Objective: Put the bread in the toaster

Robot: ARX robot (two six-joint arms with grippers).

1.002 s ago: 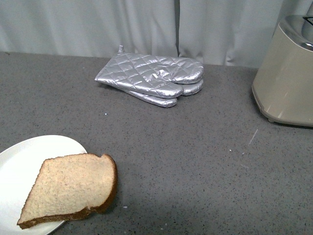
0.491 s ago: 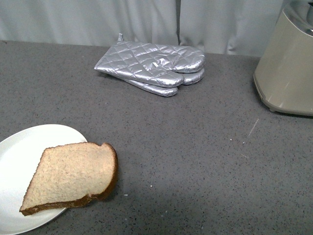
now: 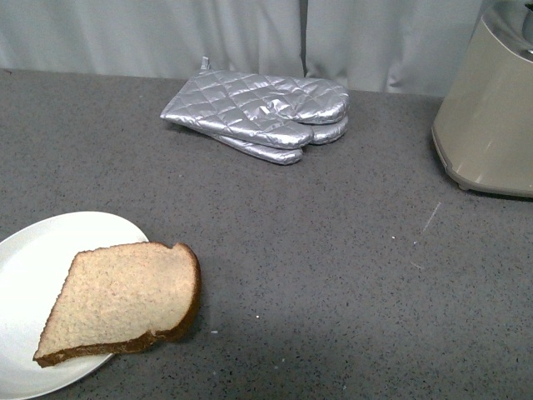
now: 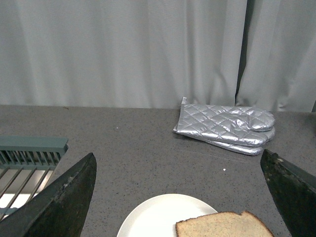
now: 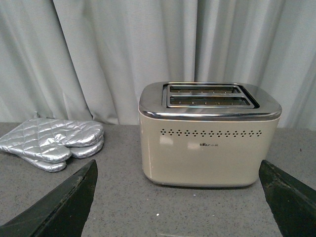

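Observation:
The bread [image 3: 125,300] is a light-brown slice with a dark crust; it lies half on a round white plate [image 3: 33,267] at the front left of the grey counter. In the left wrist view the bread [image 4: 222,226] and the plate [image 4: 158,217] lie just ahead of my open, empty left gripper [image 4: 180,197]. The beige toaster [image 3: 487,117] stands at the far right. In the right wrist view the toaster [image 5: 210,143] faces my open, empty right gripper [image 5: 177,200], its two top slots empty. Neither arm shows in the front view.
Silver quilted oven mitts [image 3: 258,117] lie stacked at the back middle, also in the left wrist view [image 4: 227,128] and the right wrist view [image 5: 52,143]. A grey-green rack [image 4: 29,158] sits off to one side of the left gripper. Grey curtains hang behind the counter.
Between one second and half a second ago the front view shifted, so everything sits a little higher in frame. Nothing has moved since.

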